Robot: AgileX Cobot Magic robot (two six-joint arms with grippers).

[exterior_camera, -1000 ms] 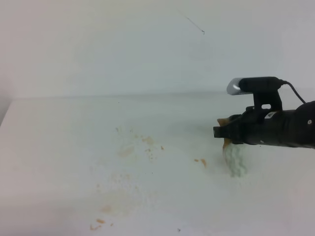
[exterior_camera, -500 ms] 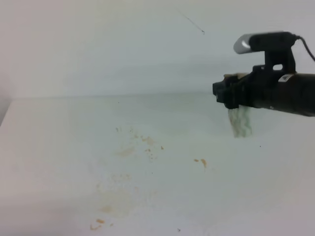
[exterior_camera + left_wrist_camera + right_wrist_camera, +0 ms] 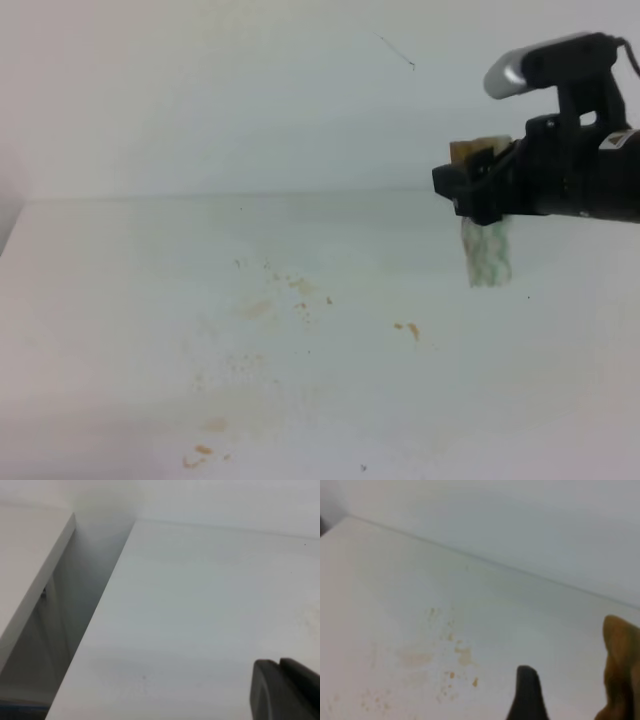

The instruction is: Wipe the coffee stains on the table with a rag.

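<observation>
Right pincer (image 3: 478,192) clamping rag (image 3: 487,250), raised

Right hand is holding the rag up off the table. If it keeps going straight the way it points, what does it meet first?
Nothing, as far as the exterior view shows. The right hand points leftward above the table, with only air ahead; the rag hangs below it and the coffee stains lie lower. Depth is unclear.

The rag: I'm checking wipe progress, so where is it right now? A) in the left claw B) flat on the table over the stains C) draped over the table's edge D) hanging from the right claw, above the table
D: the rag dangles from the right claw, lifted off the table, with the coffee stains uncovered.
</observation>
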